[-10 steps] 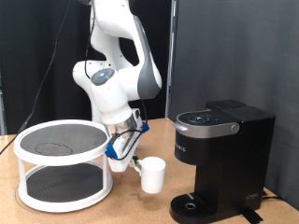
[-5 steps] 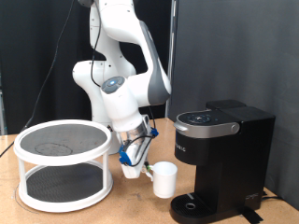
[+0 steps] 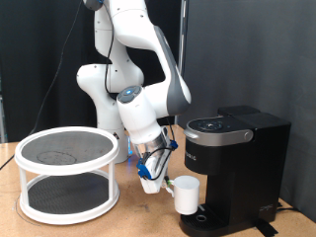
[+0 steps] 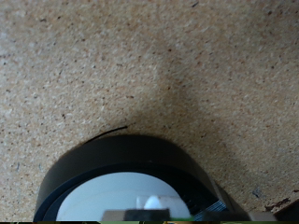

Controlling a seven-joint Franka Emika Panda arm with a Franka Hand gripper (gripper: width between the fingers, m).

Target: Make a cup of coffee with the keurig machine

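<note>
The white cup [image 3: 186,194] hangs just above the table, next to the round drip base [image 3: 202,219] of the black keurig machine [image 3: 237,163]. My gripper [image 3: 162,182] is shut on the cup's side towards the exterior view's left and carries it. The machine's lid is down. In the wrist view a dark round rim with a pale centre [image 4: 131,182] lies over the cork tabletop [image 4: 112,65]; my fingers barely show there.
A white two-tier round rack with dark mesh shelves [image 3: 64,173] stands at the exterior view's left. A black curtain hangs behind. The machine fills the exterior view's right side.
My gripper has carried the cup towards the exterior view's right and slightly down, from beside the rack to the machine's drip base.
</note>
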